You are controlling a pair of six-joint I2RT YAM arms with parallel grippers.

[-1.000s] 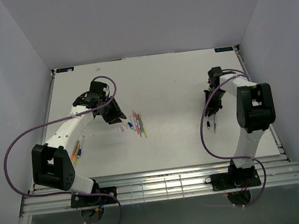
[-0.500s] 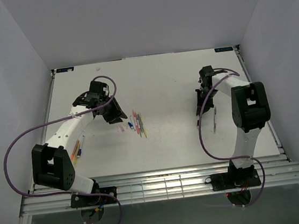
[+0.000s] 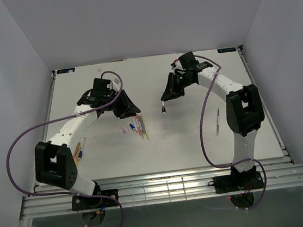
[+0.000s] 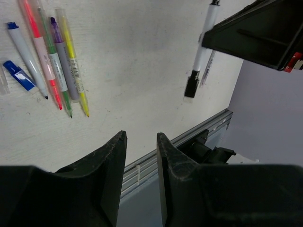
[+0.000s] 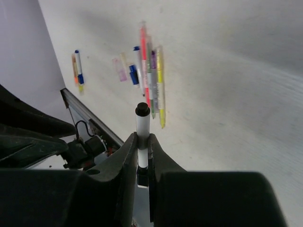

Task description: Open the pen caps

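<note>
We judged the white pen (image 5: 142, 124) light, stiff, slick: right claw (image 5: 143, 140) clamped its barrel, while the empty, parted left claw (image 4: 141, 142) should pinch the black cap (image 4: 191, 87)

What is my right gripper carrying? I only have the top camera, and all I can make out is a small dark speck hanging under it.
Observer: The right gripper is shut on a white pen. The right wrist camera shows it pinched between the jaws.
Operator: Is the cap on it?
Observer: Yes. The left wrist camera shows a black cap on the pen's free end.
Operator: And the other arm?
Observer: The left gripper is open, with nothing between its jaws.
</note>
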